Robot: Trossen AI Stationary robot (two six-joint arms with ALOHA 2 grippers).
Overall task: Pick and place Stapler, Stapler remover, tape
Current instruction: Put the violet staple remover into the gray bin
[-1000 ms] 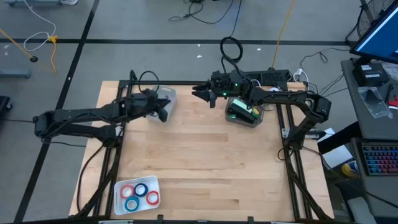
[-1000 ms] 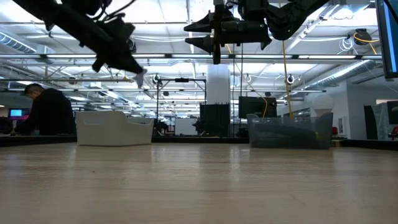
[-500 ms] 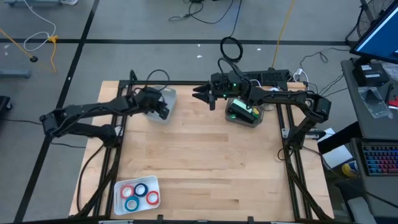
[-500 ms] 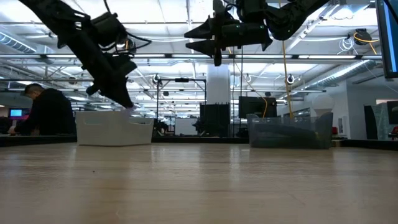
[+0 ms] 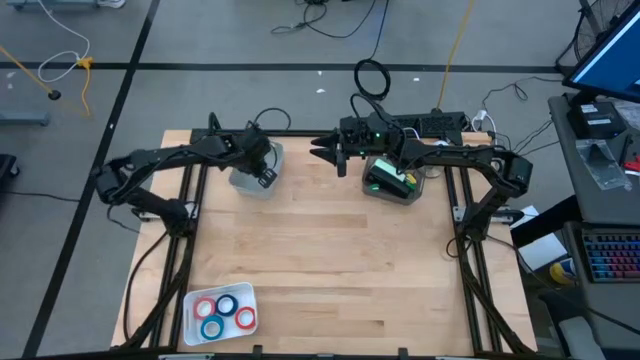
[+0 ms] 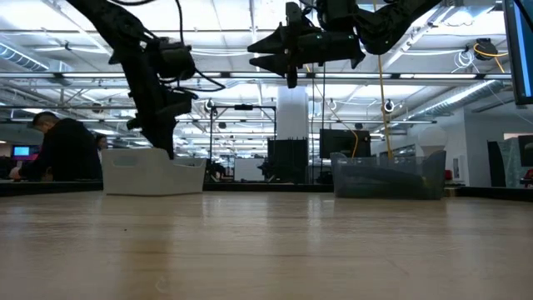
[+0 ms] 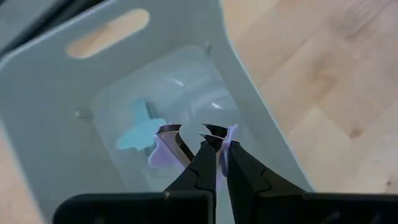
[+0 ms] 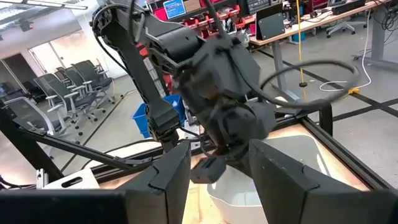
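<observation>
- Surface (image 5: pixel 330 260): pale wood, fills centre of the high view; mostly bare.
- Left arm reaches to the white bin (image 5: pixel 256 166) at upper left of the surface. Right arm parked at upper centre, beside the clear bin (image 5: pixel 392 182) at upper right.
- Tray (image 5: pixel 223 311) at lower left edge holds the tape (image 5: pixel 222 311): red and blue rolls, untouched.
- Left claw (image 7: pixel 212 138): fingers pinched together on the staple remover (image 7: pixel 166 147), lilac-handled with metal teeth, held over the white bin's interior. A pale blue item (image 7: pixel 138 129) lies on the bin floor.
- Right claw (image 5: pixel 322 149): fingers apart, holding nothing.
- Step in hand, as judged: placing the remover into the white bin.
- Next: lower slightly, release, lift clear of the wall. Tape not yet moved; stapler not identified.
</observation>
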